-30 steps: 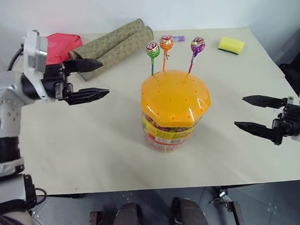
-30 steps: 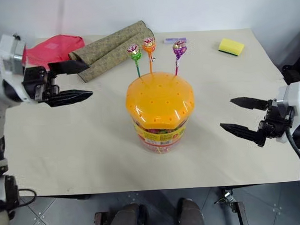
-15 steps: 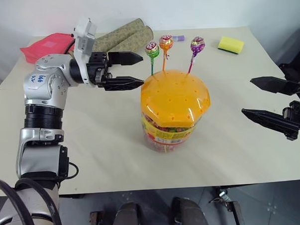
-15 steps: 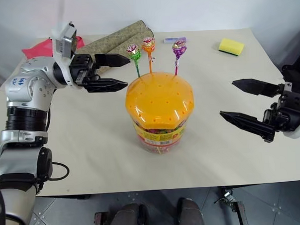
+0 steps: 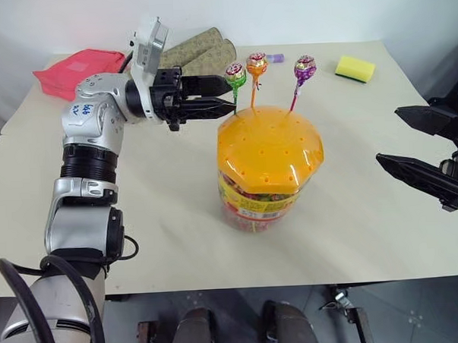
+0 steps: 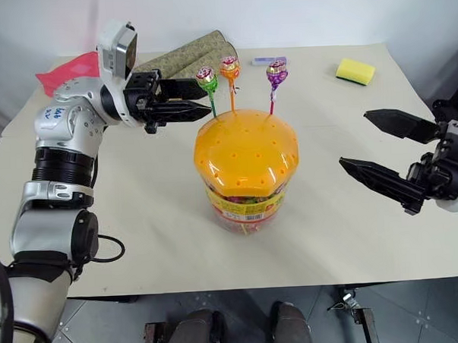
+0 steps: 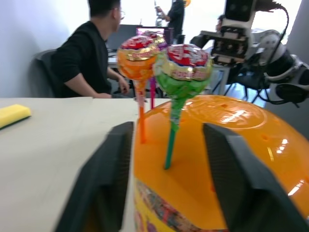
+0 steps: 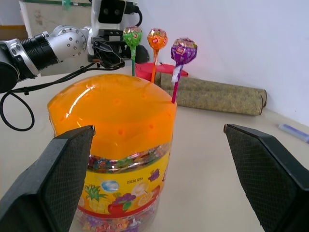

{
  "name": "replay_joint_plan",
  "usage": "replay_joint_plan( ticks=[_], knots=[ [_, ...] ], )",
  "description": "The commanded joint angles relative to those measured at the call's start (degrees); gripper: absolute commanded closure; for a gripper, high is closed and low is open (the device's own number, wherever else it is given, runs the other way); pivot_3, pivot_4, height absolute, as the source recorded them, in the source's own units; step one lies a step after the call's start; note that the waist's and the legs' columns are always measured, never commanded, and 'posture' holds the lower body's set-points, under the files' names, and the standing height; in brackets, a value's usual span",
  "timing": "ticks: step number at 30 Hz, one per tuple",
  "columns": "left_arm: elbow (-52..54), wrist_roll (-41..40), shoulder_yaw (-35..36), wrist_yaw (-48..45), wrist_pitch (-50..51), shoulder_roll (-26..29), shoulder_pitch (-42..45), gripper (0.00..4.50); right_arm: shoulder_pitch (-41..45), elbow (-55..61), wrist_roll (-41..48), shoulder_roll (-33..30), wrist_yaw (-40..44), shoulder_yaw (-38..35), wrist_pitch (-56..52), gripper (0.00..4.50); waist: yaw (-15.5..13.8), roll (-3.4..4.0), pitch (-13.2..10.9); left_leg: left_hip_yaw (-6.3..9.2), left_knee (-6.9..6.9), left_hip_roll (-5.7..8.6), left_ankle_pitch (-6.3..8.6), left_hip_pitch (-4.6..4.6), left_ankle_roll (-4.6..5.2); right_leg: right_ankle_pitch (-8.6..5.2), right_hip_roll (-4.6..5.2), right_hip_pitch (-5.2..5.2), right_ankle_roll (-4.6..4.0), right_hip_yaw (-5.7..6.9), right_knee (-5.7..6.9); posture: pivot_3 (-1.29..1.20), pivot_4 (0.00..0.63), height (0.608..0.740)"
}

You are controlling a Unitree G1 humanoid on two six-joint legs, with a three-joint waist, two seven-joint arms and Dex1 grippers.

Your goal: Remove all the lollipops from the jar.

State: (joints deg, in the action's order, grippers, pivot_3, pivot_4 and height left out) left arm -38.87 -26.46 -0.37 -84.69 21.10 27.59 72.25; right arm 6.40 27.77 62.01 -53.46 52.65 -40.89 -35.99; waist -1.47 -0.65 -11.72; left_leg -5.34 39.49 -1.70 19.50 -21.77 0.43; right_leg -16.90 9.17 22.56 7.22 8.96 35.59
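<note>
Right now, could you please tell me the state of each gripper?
Left gripper: open, fingers either side of the green lollipop stick, not gripping it.
Right gripper: wide open, holding nothing.

Light is bright and even across the pale table [image 5: 155, 220], coming mostly from above, with soft, short shadows; the jar [image 5: 268, 170] throws a faint one on the near side of its base. Its domed orange lid [image 7: 241, 125] carries white glare patches, plainest in the left wrist view. There the left gripper [image 7: 166, 186] has its fingers [image 7: 104, 186] blurred and out of focus, while the green lollipop [image 7: 183, 67] between them is sharp. The background behind a seated person [image 7: 84, 60] is washed out by a bright window. Head views stay crisp, darkening slightly toward the floor.
</note>
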Motion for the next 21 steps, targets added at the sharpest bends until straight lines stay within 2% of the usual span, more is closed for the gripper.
replay_joint_plan(
  ticks=[1, 4, 5, 14, 19, 21],
  knots=[
    [0.5, 0.0, 0.9, -1.6, -0.5, -0.1, 2.8, 3.32, 0.0, 1.8, 0.5, 0.3, -0.6, -2.2, 1.8, 0.00, 0.0, 0.00, 0.0, 0.01, 0.02, 0.00, 0.00, -0.03, 0.00, 0.00, 0.00, 0.01, 0.00, 0.01, 0.00, 0.00, 0.150, 0.740],
    [0.3, 0.0, 1.3, -1.7, -0.6, -0.2, 3.1, 4.26, -0.3, 1.8, 0.4, 0.4, -0.7, -2.2, 2.3, 0.00, -0.1, 0.00, 0.0, 0.10, 0.16, -0.01, 0.00, -0.22, 0.01, 0.00, 0.00, 0.08, 0.01, 0.09, 0.01, 0.00, 0.150, 0.740],
    [0.2, 0.1, 1.3, -1.6, -0.7, -0.3, 3.2, 4.44, -0.4, 1.8, 0.4, 0.4, -0.8, -2.2, 2.5, 0.00, -0.1, 0.00, 0.0, 0.13, 0.21, -0.01, 0.01, -0.28, 0.01, 0.01, 0.00, 0.10, 0.02, 0.11, 0.01, 0.00, 0.150, 0.740],
    [-1.4, -2.0, 5.7, 2.4, 0.2, -1.2, 7.5, 4.47, 0.0, 0.2, -0.3, -0.1, -0.2, -1.7, 3.7, 0.00, -0.1, 0.00, 0.0, 0.17, 0.44, -0.01, 0.08, -0.43, 0.13, 0.05, 0.00, 0.12, 0.10, 0.12, 0.01, 0.00, 0.150, 0.740],
    [-3.7, -1.2, 8.5, 7.2, -0.3, -0.4, 10.1, 4.47, -0.1, -0.9, -0.5, -1.1, 1.1, -2.6, 3.4, 0.00, 0.0, 0.00, 0.0, 0.17, 0.46, -0.01, 0.09, -0.43, 0.15, 0.05, 0.00, 0.12, 0.10, 0.12, 0.02, 0.00, 0.150, 0.740],
    [-5.1, 0.9, 9.0, 12.0, 0.4, 1.3, 10.4, 4.47, -1.0, -1.3, -0.5, -2.0, 1.8, -3.2, 2.3, 0.00, 0.0, 0.00, 0.0, 0.16, 0.46, -0.01, 0.09, -0.43, 0.15, 0.05, 0.00, 0.12, 0.10, 0.12, 0.02, 0.00, 0.150, 0.740]
  ],
)
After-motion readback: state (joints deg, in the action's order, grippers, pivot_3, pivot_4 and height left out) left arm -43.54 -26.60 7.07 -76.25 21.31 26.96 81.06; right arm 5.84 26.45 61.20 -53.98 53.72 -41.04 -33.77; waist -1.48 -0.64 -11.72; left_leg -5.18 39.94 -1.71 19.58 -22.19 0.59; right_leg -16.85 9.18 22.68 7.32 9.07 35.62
